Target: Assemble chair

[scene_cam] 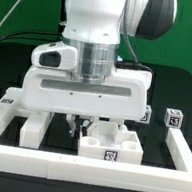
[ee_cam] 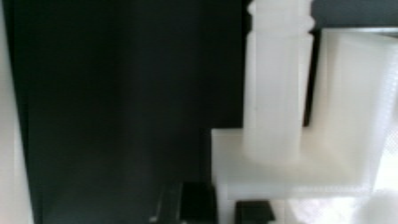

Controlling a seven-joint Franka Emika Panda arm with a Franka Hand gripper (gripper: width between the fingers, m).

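The notched white chair block (scene_cam: 111,147) sits in the lower middle of the exterior view, on the black table (scene_cam: 5,81). A black-and-white square tag faces the camera on the block's front. The gripper (scene_cam: 80,126) hangs right at the block's upper edge, toward the exterior view's left. Its dark fingertips are just over or against the plastic; I cannot tell which, but the jaws stand nearly shut.

In the wrist view, all blurred, a white upright post (ee_cam: 276,70) joins a broader white base.

Two more white slabs (scene_cam: 19,122) lie at the exterior view's lower left, and two small tagged cubes stand well apart at the right. The tag patterns are too small to read. A plain white border rail (scene_cam: 72,168) runs along the front.
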